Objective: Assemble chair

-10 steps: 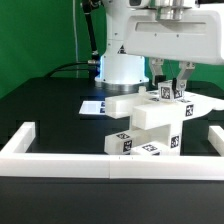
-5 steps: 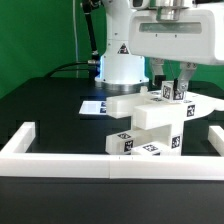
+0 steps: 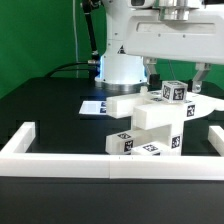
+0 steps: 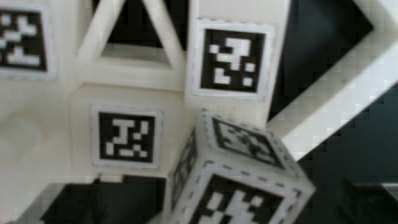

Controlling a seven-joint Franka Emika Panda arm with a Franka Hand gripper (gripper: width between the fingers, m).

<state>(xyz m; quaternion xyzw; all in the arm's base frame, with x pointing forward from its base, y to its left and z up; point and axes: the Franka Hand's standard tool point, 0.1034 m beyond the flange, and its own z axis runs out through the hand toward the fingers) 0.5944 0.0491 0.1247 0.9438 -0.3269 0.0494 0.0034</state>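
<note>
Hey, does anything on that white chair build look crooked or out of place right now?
Yes, possibly: the small white plastic block with square tags, resting on top of the white blocky chair parts, looks twisted in the wrist view, its tags angled against its neighbours'. The open gripper flanks it without touching.

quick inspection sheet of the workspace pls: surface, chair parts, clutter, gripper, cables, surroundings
surface: black table, dark and matte
job's things: chair parts stand as one cluster of white tagged pieces; a small tagged block sits on top of it
clutter: nothing seen; the only other items are the white rail along the front and the marker board behind the parts
grippers: gripper open, jaws spread either side of the tagged block, apparently clear of it
cables: black cable runs along the back to the robot base, away from the parts
surroundings: green backdrop behind the table
</note>
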